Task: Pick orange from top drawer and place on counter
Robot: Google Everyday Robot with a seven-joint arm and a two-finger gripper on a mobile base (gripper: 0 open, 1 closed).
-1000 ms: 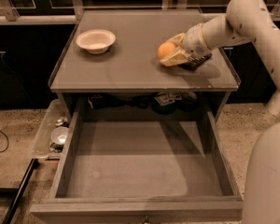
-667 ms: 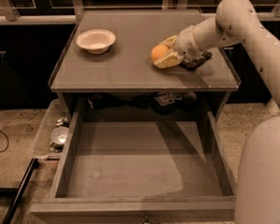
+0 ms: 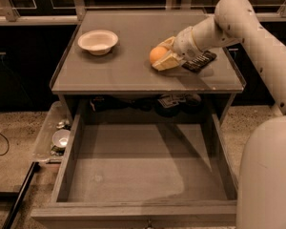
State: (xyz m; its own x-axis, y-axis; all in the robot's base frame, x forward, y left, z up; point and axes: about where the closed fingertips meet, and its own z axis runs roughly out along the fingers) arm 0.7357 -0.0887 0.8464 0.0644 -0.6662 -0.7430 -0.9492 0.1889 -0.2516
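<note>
The orange [image 3: 158, 54] is at the pale fingers of my opening gripper [image 3: 162, 57], at the grey counter [image 3: 124, 70], right of its middle. I cannot tell whether it touches the surface. The white arm comes in from the upper right. The top drawer [image 3: 138, 168] is pulled fully open below the counter, and its flat grey bottom is bare.
A white bowl [image 3: 98, 41] stands at the counter's back left. A dark flat object [image 3: 199, 61] lies on the counter just right of the gripper. A clear plastic bin [image 3: 55, 137] with small items sits on the floor left of the drawer.
My gripper has moved left across the counter with the orange, away from the right edge. The drawer and bowl have not moved.
</note>
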